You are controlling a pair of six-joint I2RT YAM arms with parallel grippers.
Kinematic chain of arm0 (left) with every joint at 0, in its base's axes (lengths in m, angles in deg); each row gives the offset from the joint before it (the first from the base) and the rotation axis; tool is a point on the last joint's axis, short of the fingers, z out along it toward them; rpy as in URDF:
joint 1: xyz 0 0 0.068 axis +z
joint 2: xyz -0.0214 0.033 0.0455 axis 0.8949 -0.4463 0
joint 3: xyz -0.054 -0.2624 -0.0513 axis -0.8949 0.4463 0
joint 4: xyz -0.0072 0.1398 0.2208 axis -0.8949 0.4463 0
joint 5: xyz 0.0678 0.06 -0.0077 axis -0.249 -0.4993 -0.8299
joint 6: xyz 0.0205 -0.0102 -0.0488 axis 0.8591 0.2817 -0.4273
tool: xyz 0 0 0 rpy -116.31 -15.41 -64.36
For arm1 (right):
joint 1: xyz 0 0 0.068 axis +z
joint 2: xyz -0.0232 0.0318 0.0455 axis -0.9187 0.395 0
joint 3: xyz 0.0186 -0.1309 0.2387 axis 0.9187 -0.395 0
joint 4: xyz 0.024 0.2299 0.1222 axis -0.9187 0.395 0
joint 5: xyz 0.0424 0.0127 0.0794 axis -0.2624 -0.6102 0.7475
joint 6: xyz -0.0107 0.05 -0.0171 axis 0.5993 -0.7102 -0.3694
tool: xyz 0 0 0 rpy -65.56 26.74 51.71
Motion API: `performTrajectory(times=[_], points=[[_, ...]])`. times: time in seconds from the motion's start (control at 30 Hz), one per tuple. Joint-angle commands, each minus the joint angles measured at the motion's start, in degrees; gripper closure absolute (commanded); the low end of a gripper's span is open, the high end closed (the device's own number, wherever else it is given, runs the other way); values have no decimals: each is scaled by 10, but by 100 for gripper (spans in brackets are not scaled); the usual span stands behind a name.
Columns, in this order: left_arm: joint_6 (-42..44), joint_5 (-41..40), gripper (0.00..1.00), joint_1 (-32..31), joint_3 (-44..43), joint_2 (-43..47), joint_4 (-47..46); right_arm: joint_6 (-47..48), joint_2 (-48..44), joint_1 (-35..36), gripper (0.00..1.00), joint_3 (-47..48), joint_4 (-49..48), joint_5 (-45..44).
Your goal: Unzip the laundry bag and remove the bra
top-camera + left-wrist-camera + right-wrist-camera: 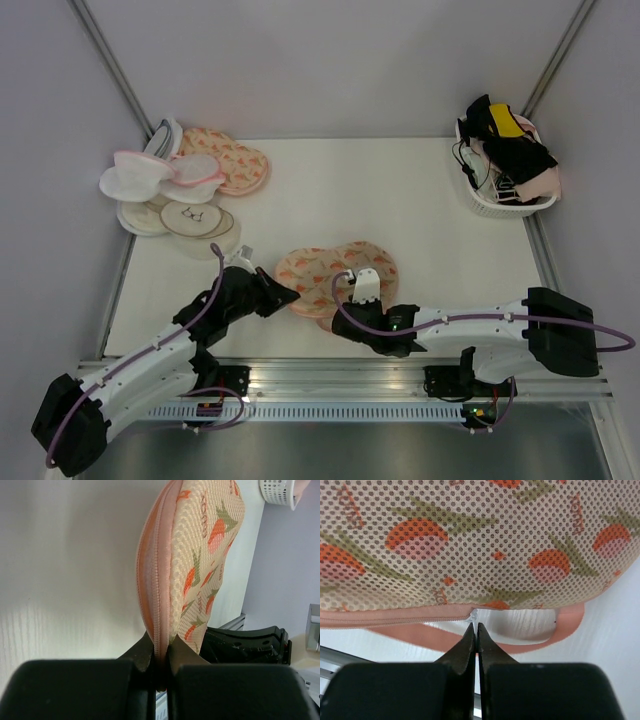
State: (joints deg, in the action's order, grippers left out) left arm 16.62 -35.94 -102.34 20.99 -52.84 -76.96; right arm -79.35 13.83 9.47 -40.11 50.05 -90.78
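White table (400, 200), grey walls. Laundry bag (335, 272): near-centre, btwn both arms. Left gripper (160, 652): pinched tight on bag's pink zip edge, left end. Right gripper (474, 632): tips together on zip pull (473, 614), near edge. Progress: zip looks part-open right of pull, closed stretch left of it remains. Bra: not visible, presumably inside; removal not begun.

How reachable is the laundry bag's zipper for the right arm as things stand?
Likely yes: the right gripper sits at the small white tab on the laundry bag zipper, jaws closed, the tab between. The left gripper pinches the bag's edge.
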Motion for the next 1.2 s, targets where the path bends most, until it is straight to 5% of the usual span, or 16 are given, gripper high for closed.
performTrajectory(times=[0.0,0.27,0.3,0.33,0.37,0.47,0.63,0.93,1.17], points=[[86,7,98,43,-58,-36,-39,-19,-28,-7,100,-12,91,-54],[194,145,93,83,-197,-287,-182,28,-100,-7,100,-38,26,-12],[201,154,84,83,-214,-310,-184,29,-106,-7,99,-39,19,-13],[202,160,49,83,-226,-331,-191,31,-110,-7,100,-38,16,-17],[201,155,31,83,-240,-361,-189,29,-115,-7,100,-38,18,-22],[181,131,1,84,-234,-368,-180,33,-107,-8,100,-31,17,-24],[147,82,0,83,-181,-305,-90,48,-87,-7,99,-29,-14,-12],[-22,85,0,20,-11,-94,-121,100,-64,-12,100,-46,-220,137],[-64,51,0,-3,1,-64,-158,114,-13,-12,100,-41,-295,199]])
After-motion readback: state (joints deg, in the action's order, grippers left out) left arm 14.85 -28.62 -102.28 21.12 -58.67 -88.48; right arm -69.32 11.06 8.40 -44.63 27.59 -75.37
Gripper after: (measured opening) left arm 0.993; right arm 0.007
